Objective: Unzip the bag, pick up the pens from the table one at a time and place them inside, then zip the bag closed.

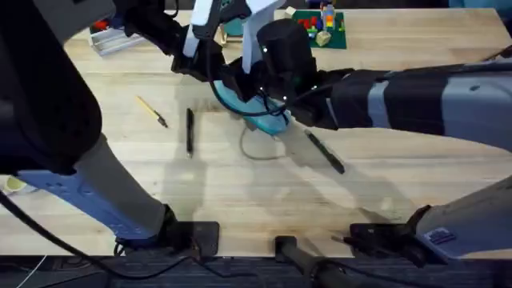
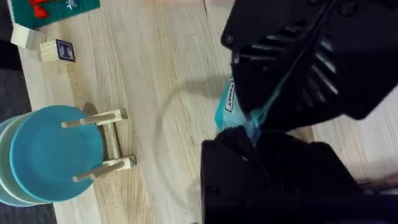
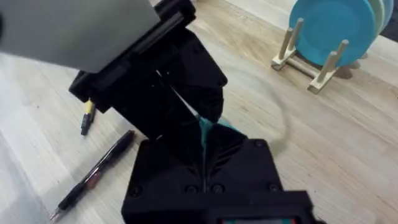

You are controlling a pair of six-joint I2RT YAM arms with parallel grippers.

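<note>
Two black pens are lying on the tabletop (image 1: 240,192): one pen (image 1: 190,132) off to the side of the two grippers, the second pen (image 1: 326,152) just below the right gripper (image 1: 268,100). One yellow stick (image 1: 151,111) with a dark tip is lying beyond the first pen. One teal pouch (image 1: 268,116) is showing between the left gripper (image 1: 232,84) and the right one. One wooden rack (image 2: 106,143) is holding round teal discs (image 2: 53,152), their number unclear.

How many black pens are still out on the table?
2. One pen lies left of the bag; the other lies to its right. Both grippers cover the bag, so its inside is hidden.
</note>
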